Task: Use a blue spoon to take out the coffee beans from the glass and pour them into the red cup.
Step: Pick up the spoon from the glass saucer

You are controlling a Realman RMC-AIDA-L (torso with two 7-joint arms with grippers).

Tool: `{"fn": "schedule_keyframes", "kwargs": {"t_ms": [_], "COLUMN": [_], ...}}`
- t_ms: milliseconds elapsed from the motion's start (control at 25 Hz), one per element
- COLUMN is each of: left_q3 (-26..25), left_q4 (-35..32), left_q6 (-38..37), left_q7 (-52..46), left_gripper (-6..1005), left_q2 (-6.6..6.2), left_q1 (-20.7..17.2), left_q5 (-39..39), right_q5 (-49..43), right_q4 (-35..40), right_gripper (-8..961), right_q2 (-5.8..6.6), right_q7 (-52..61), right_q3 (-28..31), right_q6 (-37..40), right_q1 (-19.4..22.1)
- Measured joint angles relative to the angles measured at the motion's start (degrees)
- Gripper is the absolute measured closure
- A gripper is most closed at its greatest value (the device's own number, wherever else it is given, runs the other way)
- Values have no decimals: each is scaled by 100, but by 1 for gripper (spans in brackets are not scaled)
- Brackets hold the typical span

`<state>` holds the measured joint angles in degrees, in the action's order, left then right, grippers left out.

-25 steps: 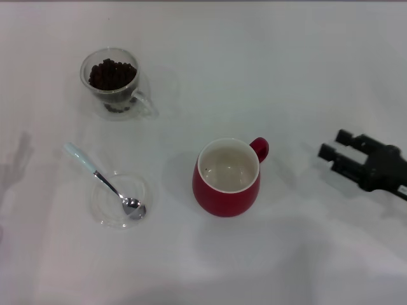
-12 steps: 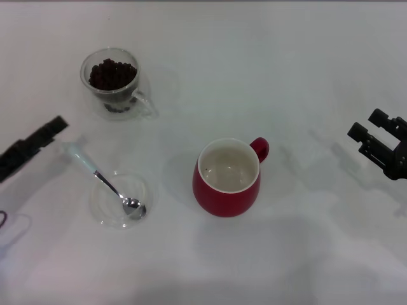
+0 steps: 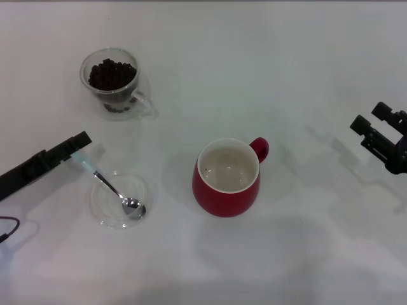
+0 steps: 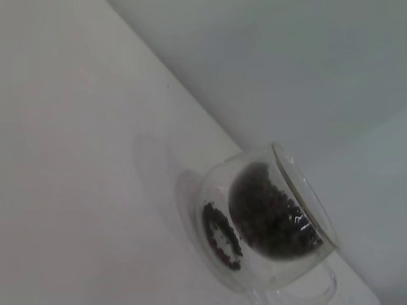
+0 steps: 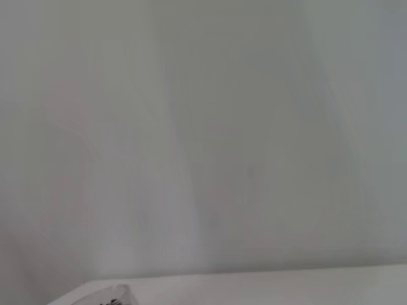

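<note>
Left claw (image 3: 81,141) hovers over the blue spoon's (image 3: 105,182) pale handle end; whether my fingers are spread I cannot tell. From there the spoon runs slantwise toward the red cup (image 3: 227,178), bowl in a clear dish (image 3: 143,189). Right claw (image 3: 372,124) sits open beyond the cup, much farther off.

One glass (image 3: 112,79), one red cup (image 3: 227,179), one blue spoon (image 3: 107,183)

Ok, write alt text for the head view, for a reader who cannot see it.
The left gripper reaches over the pale handle of a blue spoon whose bowl lies in a clear dish. A glass of coffee beans stands behind; an empty red cup sits centre, right gripper open at the right edge.
</note>
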<state>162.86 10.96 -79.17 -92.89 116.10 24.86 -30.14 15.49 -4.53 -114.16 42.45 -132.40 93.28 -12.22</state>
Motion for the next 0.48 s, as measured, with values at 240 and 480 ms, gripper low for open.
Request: {"fn": "schedule_keyframes", "kwargs": {"t_ms": [240, 480], "left_q3": [-1, 0], "left_q4": [43, 47], "left_q6": [24, 74], "left_q7": [28, 87], "left_gripper": [167, 257], "left_q2": [3, 10], "left_q1": [33, 50], "left_q5": [132, 136], "right_q5": [87, 89], "right_q4": [-3, -14], "right_gripper": [289, 289], "right_q2": [-52, -54], "right_q7": [-146, -149], "right_q3": [4, 4], "right_q6": [3, 7], "right_q1": [25, 27]}}
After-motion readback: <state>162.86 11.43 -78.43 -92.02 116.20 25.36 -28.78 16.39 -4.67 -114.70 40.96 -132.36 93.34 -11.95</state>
